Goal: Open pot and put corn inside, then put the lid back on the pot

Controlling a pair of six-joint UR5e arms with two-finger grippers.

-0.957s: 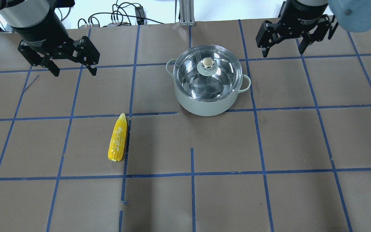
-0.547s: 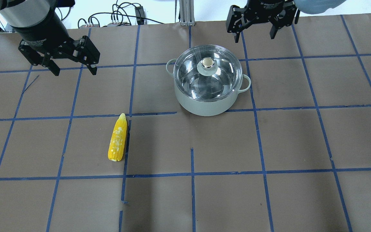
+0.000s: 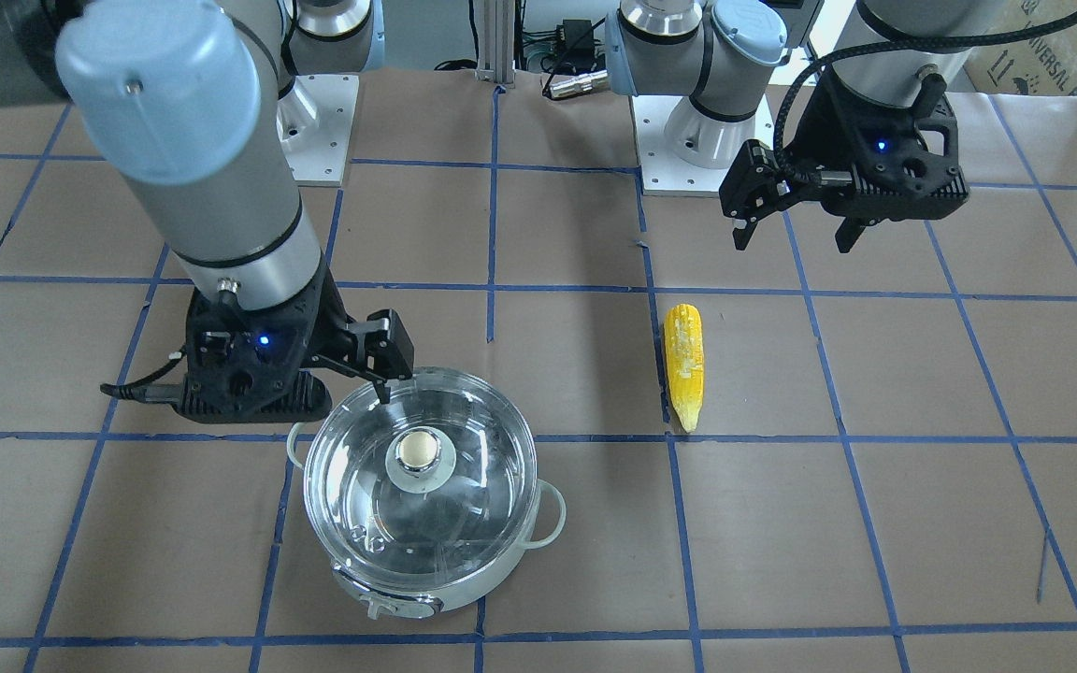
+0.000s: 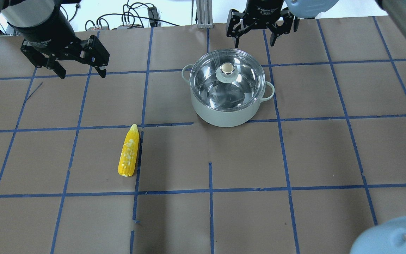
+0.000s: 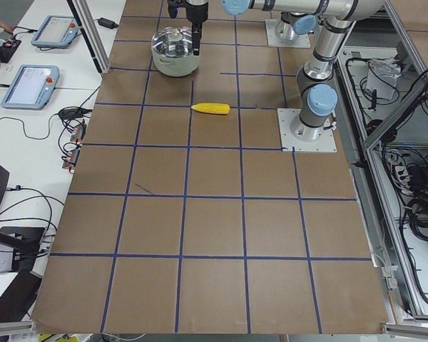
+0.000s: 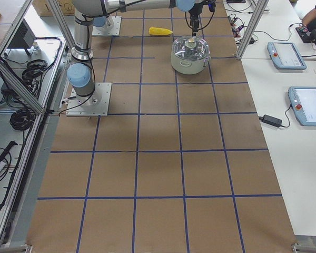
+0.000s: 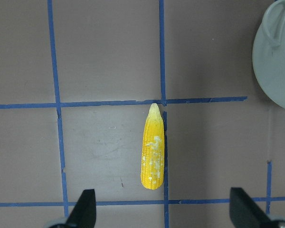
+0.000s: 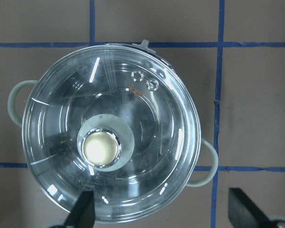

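Ines: Brown-paper table [image 4: 294, 158], blue tape [image 4: 210, 190] in a grid, cables [image 4: 136, 16] beyond the far edge. Biggest item on it?

Ravi: Pot [image 4: 224, 118], white body, standing right of centre in the overhead view. Lid [image 4: 240, 90] sits flat on its rim, so it's closed.

Ines: Hands?

Ravi: Right hand [image 4: 255, 44] hangs above the pot, clear of the lid, fingers [image 8: 242, 211] spread wide, empty. Left hand [image 4: 82, 76] hovers well off to the left, likewise spread, nothing in it.

Ines: Corn?

Ravi: Corn [image 4: 129, 151] lies flat on the table, well apart from the pot, tip pointing away from the robot, just beside the tape. Left wrist view has it ahead of the fingers, roughly between them.

Ines: Grab point?

Ravi: Knob [image 8: 101, 148], small, beige-topped. Right wrist view shows it off toward one finger, not centred in the gap.

Ines: Risks?

Ravi: My read is that lid removal comes first. Descend off-centre and one finger may strike glass, or the closing fingers may shove the lid sideways. The smooth knob could slip, and glass dropped on the rim might chip. Corn is round and tapered — a pinch near the tip could squirt it out or roll it away.
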